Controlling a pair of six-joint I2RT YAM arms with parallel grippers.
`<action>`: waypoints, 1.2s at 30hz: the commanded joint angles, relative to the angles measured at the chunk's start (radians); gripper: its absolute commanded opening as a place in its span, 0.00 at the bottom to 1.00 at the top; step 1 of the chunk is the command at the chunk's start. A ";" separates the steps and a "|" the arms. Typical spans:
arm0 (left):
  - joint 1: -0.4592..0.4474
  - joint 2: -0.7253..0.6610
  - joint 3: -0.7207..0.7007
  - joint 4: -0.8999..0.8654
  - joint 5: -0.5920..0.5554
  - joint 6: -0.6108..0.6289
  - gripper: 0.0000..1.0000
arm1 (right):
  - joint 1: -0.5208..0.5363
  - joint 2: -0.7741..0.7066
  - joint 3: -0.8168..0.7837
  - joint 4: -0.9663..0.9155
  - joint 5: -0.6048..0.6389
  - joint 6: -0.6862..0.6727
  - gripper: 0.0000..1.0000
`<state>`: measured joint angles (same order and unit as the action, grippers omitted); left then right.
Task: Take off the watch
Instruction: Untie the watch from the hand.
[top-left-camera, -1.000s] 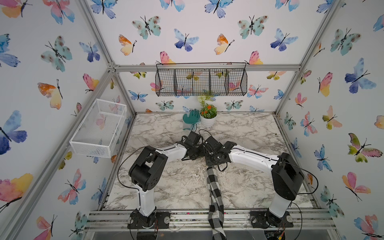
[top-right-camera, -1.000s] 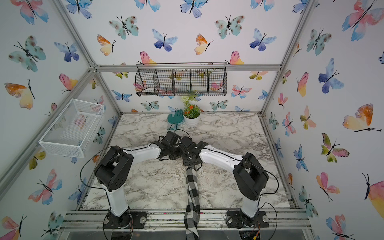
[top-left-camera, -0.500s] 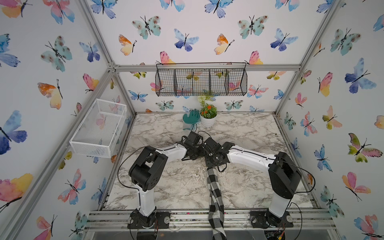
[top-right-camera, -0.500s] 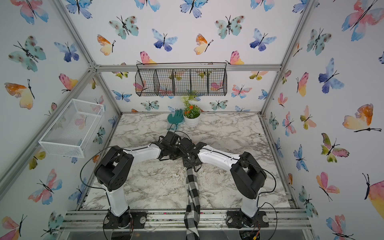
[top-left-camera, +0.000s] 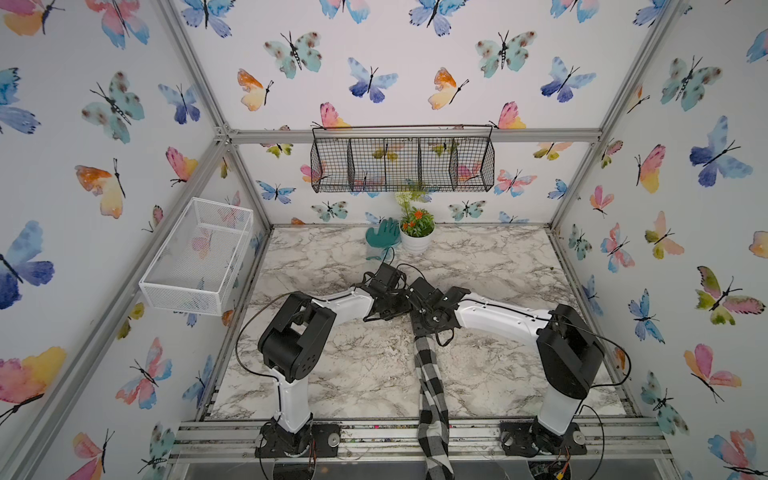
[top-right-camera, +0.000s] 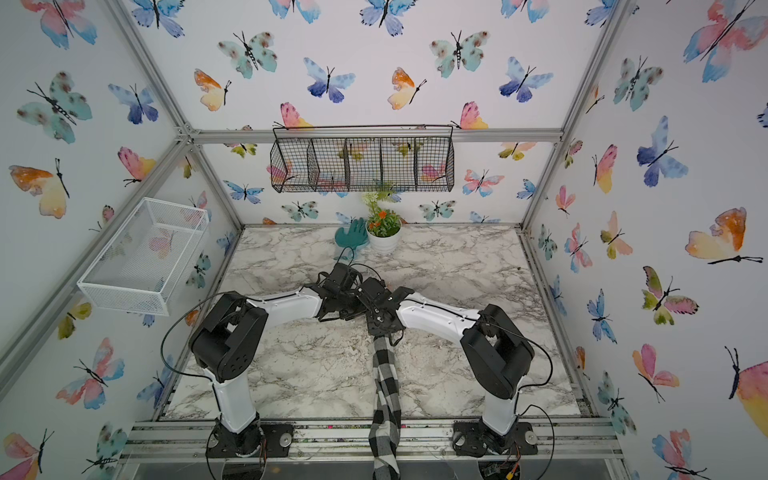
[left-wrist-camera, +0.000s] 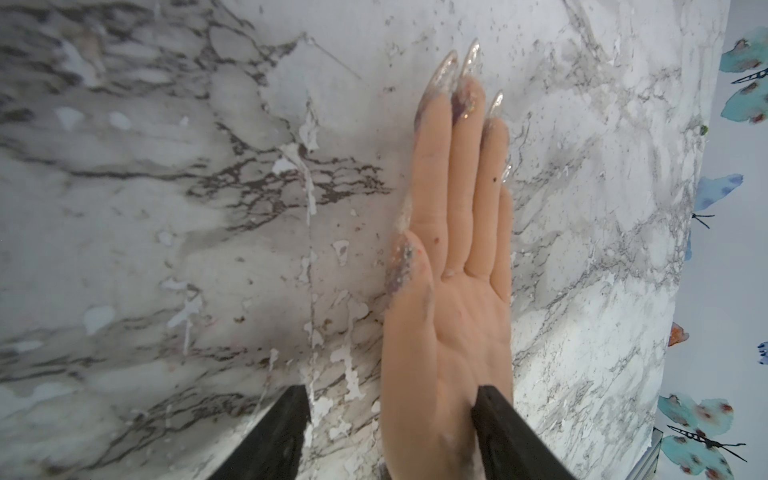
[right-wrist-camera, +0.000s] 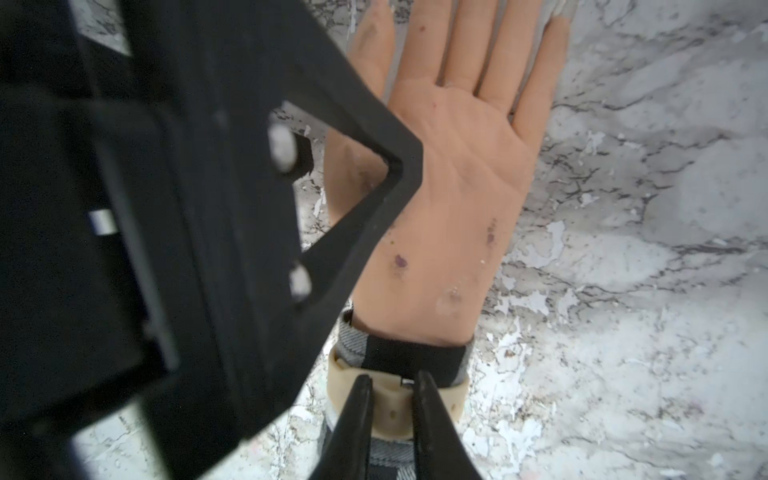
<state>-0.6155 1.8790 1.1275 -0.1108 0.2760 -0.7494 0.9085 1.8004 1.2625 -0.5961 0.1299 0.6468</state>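
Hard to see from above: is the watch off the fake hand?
No, the watch strap wraps the sleeve below the mannequin hand, pinched by the right gripper.

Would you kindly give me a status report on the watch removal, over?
Left gripper open, straddling peach mannequin hand. Right gripper pinching beige-strapped wristwatch, not yet off wrist. Checked sleeve cuff under strap; case out of sight.

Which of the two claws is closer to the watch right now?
The right gripper: its jaws pinch the watch strap at the wrist. The left gripper is farther along, over the heel of the mannequin hand.
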 joint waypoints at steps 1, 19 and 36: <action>0.000 0.022 -0.022 -0.026 0.012 -0.001 0.65 | 0.007 0.006 -0.040 -0.057 -0.002 0.011 0.17; 0.000 0.023 -0.043 -0.022 0.008 0.003 0.65 | 0.007 -0.076 -0.065 -0.058 0.054 0.066 0.30; 0.000 0.022 -0.044 -0.013 0.014 0.003 0.65 | 0.008 -0.059 0.000 -0.053 0.010 0.073 0.41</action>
<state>-0.6144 1.8790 1.1065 -0.0834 0.2798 -0.7521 0.9108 1.7199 1.2388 -0.6235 0.1528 0.7219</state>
